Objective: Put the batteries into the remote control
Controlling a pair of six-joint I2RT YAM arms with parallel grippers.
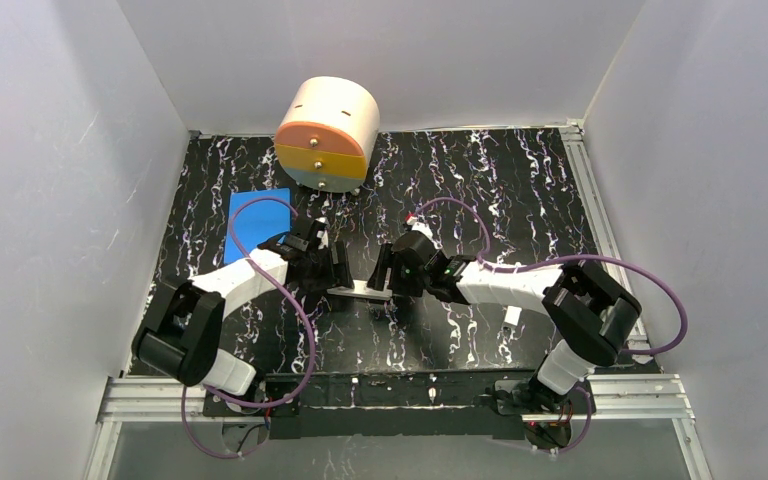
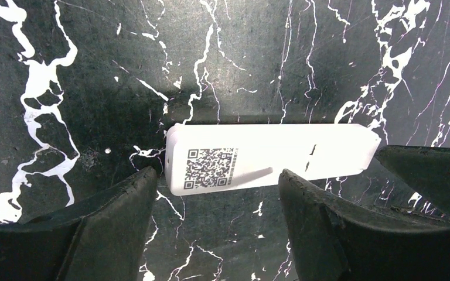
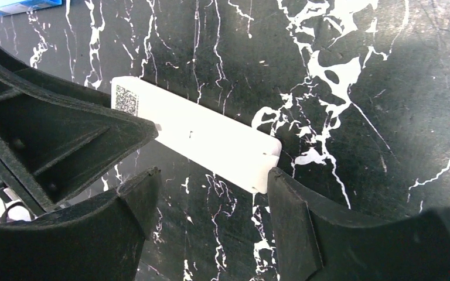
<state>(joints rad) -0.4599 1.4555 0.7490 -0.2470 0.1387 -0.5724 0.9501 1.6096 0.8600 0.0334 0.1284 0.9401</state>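
The remote control (image 1: 360, 291) is lying flat and back up on the counter (image 1: 520, 200), about midway between its left and right edges and somewhat nearer the near edge than the far one. Its dark square code label is facing upward (the button face is turned down and hidden). White walls are rising along the left, far and right edges. The widest room is opening toward the right edge and the far right corner.

The left tool (image 1: 343, 268) is hanging over the remote's left end with its jaws spread wide. In its wrist view both fingertips (image 2: 143, 181) are sitting at the remote's near long side and clamping nothing; whether they are brushing that side is hard to tell. The right tool (image 1: 382, 270) is facing it from the other end, jaws likewise wide and holding nothing, with one fingertip (image 3: 275, 178) lying just beside the remote's end corner. The two tools are standing close together, so each is covering part of the remote in the other's wrist view.

A small white piece (image 1: 512, 317) is lying beside the right forearm, toward the near right corner. A blue sheet (image 1: 258, 222) is lying toward the left edge, partly crossed by a cable. A round drawer drum (image 1: 328, 135) is standing at the far edge.
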